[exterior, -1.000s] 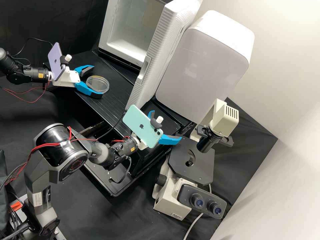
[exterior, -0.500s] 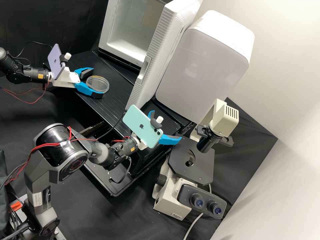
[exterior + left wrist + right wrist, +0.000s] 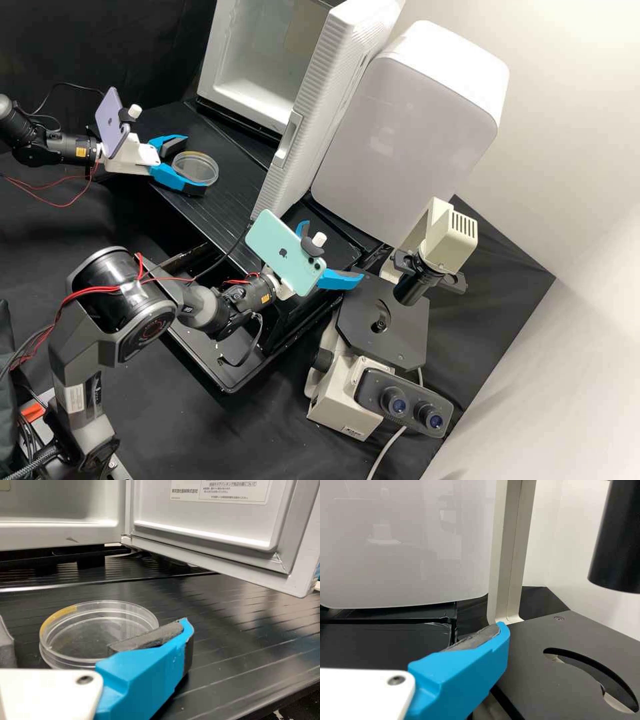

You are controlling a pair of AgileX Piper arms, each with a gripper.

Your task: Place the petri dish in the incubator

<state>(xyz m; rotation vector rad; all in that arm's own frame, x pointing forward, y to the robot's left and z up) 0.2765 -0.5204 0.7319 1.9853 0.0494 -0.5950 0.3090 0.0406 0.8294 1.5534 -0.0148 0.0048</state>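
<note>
The clear petri dish [image 3: 195,168] [image 3: 95,632], with a yellow mark on its rim, lies flat on the black ribbed platform [image 3: 230,200] in front of the white incubator [image 3: 250,63]. The incubator's door [image 3: 327,100] [image 3: 215,535] stands open and its chamber is bare. My left gripper [image 3: 193,165] [image 3: 95,630] is open and low on the platform, one blue finger [image 3: 150,665] on each side of the dish, with a gap at the far pad. My right gripper [image 3: 337,257] is open and holds nothing, its finger [image 3: 465,670] just above the microscope stage [image 3: 560,660].
A white box-shaped unit [image 3: 413,127] stands right of the incubator door. A microscope [image 3: 380,373] sits at the front right, its dark condenser [image 3: 617,535] hanging over the stage. Red wires [image 3: 47,193] trail on the black cloth at the left.
The left gripper has shifted slightly, and its far finger has come a little closer to the dish. The dish and the right arm have not moved.
</note>
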